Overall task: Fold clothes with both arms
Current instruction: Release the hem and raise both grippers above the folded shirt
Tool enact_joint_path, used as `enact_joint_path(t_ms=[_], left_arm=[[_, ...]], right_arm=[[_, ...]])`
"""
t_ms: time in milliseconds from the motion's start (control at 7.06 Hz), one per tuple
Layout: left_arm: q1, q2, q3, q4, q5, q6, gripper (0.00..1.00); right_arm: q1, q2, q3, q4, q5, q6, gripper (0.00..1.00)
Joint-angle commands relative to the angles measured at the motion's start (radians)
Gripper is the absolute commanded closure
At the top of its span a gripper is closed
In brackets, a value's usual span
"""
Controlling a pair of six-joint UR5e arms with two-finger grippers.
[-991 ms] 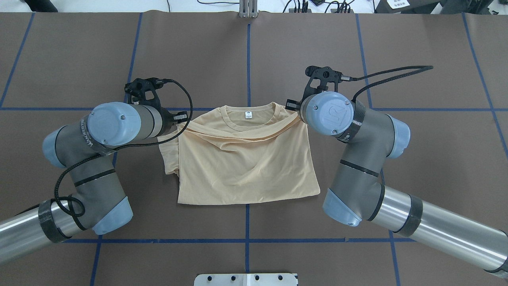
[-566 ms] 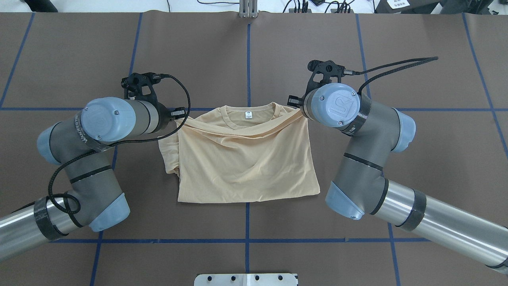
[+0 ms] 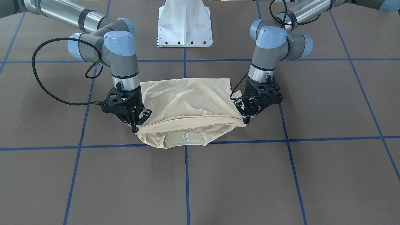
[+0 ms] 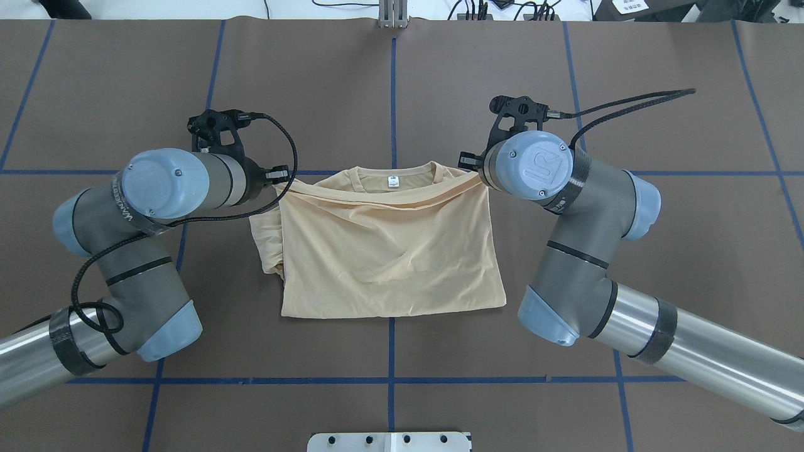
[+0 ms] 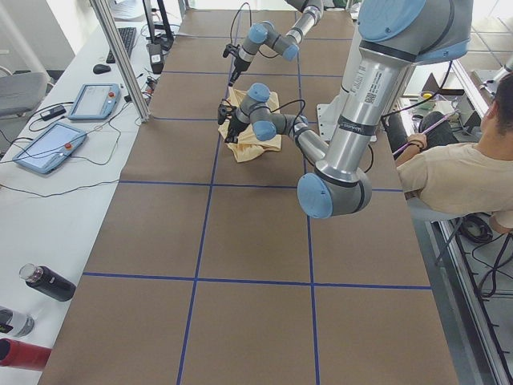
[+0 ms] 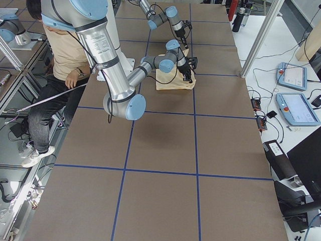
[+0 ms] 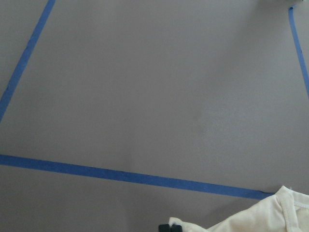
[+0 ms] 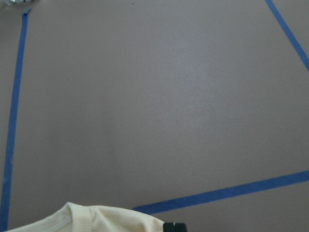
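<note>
The pale yellow T-shirt [image 4: 389, 251] lies at the table's middle, its lower part folded up toward the collar, with the white neck tag [image 4: 392, 182] still showing. It also shows in the front view [image 3: 187, 103]. The navy print is hidden. My left gripper [image 3: 247, 119] is shut on the folded edge at one corner beside the collar. My right gripper [image 3: 135, 127] is shut on the other corner. Both hold the edge just above the table, stretched fairly straight between them. In the overhead view my wrists hide the fingertips. A sleeve [image 4: 267, 238] bunches on the shirt's left side.
The brown table cover carries blue tape lines [image 4: 392, 94]. The white pedestal base [image 3: 185, 25] stands behind the shirt. A metal post foot [image 4: 392, 16] is at the far edge. A seated person [image 5: 465, 172] and tablets [image 5: 48, 144] are beside the table.
Both grippers have moved away from the robot and slightly outward with the folded edge. The edge now lies closer to the collar and is pulled straighter, with fewer sagging folds.
</note>
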Motion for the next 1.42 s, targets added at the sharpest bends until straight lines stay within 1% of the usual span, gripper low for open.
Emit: enact_joint_path(t_ms=[0,142,283,425,566,708,850,991,1133,1274], left_arm=[[-0.007,0.006,0.001,0.000,-0.002,0.050,0.01],[-0.029,0.008,-0.002,0.000,-0.017,0.082,0.00],[-0.056,0.027,-0.030,0.001,-0.098,0.156,0.00],[-0.059,0.084,-0.091,0.001,-0.134,0.190,0.00],[-0.055,0.124,-0.139,0.001,-0.146,0.187,0.00],[-0.040,0.150,-0.162,0.000,-0.174,0.166,0.00],[0.041,0.153,-0.163,-0.011,-0.165,0.055,0.00],[0.121,0.152,-0.164,-0.015,-0.136,-0.022,0.00],[0.188,0.153,-0.163,-0.017,-0.101,-0.070,0.00],[0.233,0.153,-0.166,-0.017,-0.094,-0.112,0.01]], right_arm=[[0.012,0.001,-0.001,-0.003,0.001,-0.008,0.08],[0.035,0.003,0.002,-0.009,0.026,-0.010,0.01],[0.066,0.003,0.007,-0.007,0.126,-0.086,0.01],[0.089,-0.008,0.030,-0.009,0.161,-0.143,0.01],[0.094,-0.044,0.057,0.005,0.176,-0.192,0.01],[0.097,-0.090,0.118,0.005,0.196,-0.232,0.01],[0.097,-0.109,0.143,0.005,0.196,-0.231,0.01],[0.095,-0.109,0.144,0.005,0.195,-0.232,0.01],[0.095,-0.109,0.142,0.005,0.195,-0.232,0.01],[0.095,-0.109,0.142,0.005,0.193,-0.232,0.01]])
